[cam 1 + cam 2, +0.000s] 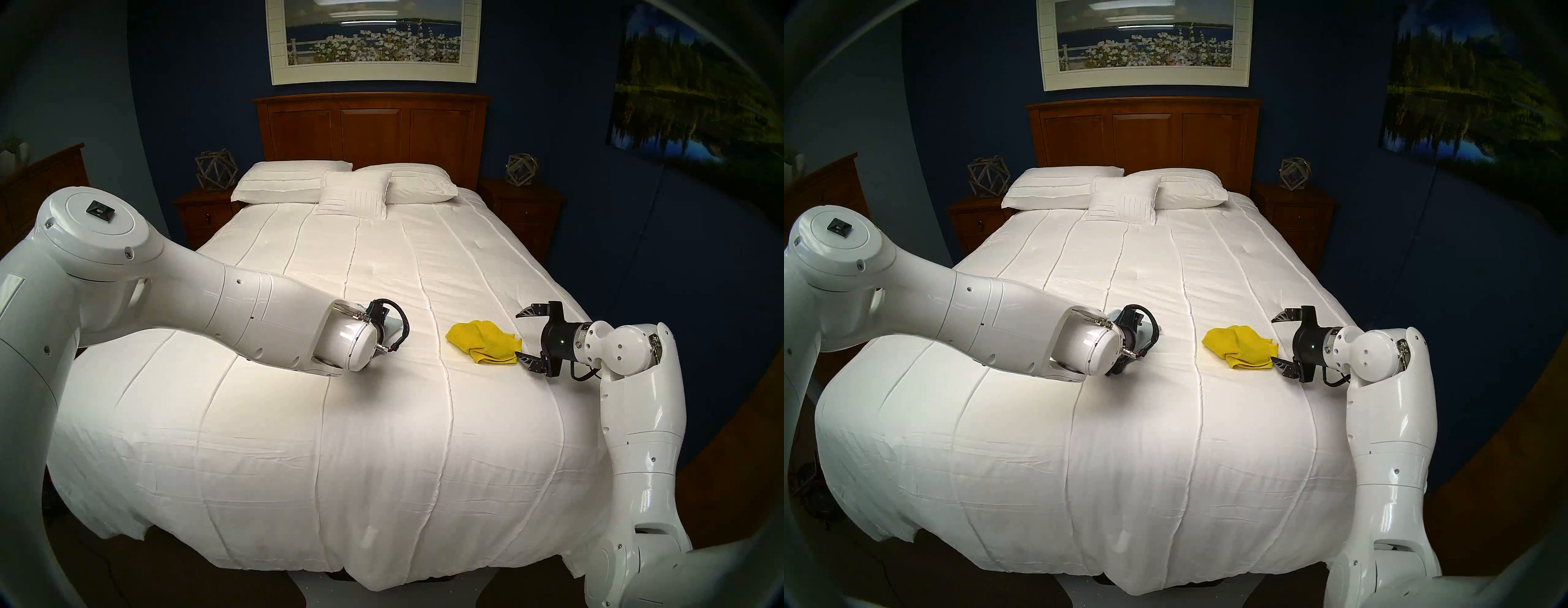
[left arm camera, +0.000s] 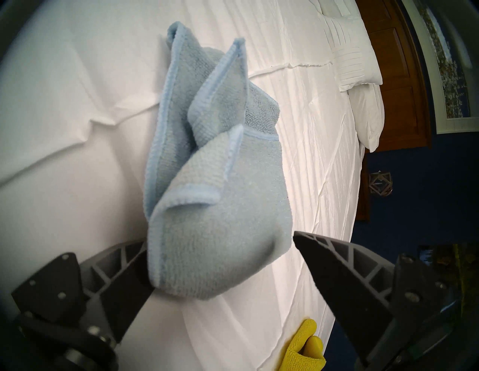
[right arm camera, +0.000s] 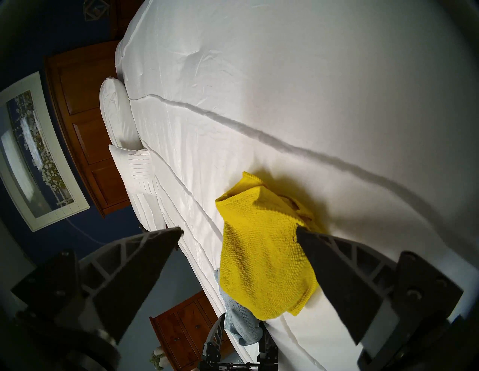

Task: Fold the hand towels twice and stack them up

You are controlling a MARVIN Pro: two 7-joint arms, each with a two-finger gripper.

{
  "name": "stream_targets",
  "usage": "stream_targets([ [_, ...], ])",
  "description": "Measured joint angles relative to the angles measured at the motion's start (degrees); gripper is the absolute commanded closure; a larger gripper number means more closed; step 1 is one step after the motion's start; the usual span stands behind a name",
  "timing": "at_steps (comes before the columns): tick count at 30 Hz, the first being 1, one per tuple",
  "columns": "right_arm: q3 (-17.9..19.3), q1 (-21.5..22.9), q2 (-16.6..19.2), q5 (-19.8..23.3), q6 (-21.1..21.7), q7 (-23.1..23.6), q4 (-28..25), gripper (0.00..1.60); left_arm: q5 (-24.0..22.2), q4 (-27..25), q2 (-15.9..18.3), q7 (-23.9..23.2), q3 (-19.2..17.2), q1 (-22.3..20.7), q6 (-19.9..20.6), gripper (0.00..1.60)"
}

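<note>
The pale blue hand towel [image 2: 207, 207] lies crumpled and loosely bunched on the white quilt [image 1: 382, 424]. My left gripper [image 2: 220, 241] is open, with a finger on each side of the towel's near end. In the head views my left wrist hides most of this towel; only a sliver [image 1: 1145, 335] shows. The yellow hand towel [image 1: 483, 342] lies rumpled to the right of it, also seen in the right wrist view [image 3: 264, 259]. My right gripper [image 1: 518, 335] is open at the yellow towel's right edge, its near finger touching the cloth.
Three white pillows [image 1: 352, 191] lie at the wooden headboard [image 1: 369, 131]. Nightstands [image 1: 203, 216] with wire ornaments flank the bed. The bed's right edge [image 1: 589, 322] is just to the right of my right gripper. The quilt drops off at the foot, close to me.
</note>
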Motion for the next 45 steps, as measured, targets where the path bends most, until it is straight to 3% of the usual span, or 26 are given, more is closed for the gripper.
stream_targets([
  [5,-0.26,0.07,-0.04,-0.12,-0.22,-0.02,-0.09,0.0,0.02,-2.24,1.54,0.82,0.32,-0.81,0.97,0.91],
  [7,-0.4,0.07,-0.13,-0.16,-0.49,-0.02,-0.16,0.0,0.09,-2.79,2.07,1.12,0.47,-1.1,1.33,1.02],
  [12,-0.83,0.08,-0.48,-0.31,-1.22,-0.03,-0.56,0.0,0.11,-2.97,3.02,2.23,0.52,-1.44,2.65,1.06],
  [17,-1.17,0.06,-0.73,-0.84,-1.89,-0.04,-1.03,0.0,0.02,-2.79,3.99,3.26,0.38,-1.67,4.68,0.85],
  [19,-1.24,0.03,-0.81,-1.07,-2.14,-0.06,-1.23,0.0,0.12,-2.94,4.42,3.5,0.38,-1.92,5.24,0.21],
  [20,-1.28,0.01,-0.85,-1.17,-2.26,-0.06,-1.32,0.0,0.17,-3.04,4.64,3.61,0.38,-2.06,5.49,0.06],
  [33,-1.63,-0.25,-1.33,-1.96,-3.17,-0.1,-2.02,0.0,1.28,-1.35,5.75,4.23,0.31,-3.14,7.15,0.06],
  [45,-1.67,-0.33,-1.45,-2.01,-3.4,-0.07,-2.06,0.0,1.82,0.89,5.5,3.38,-0.09,-2.78,6.06,0.03],
])
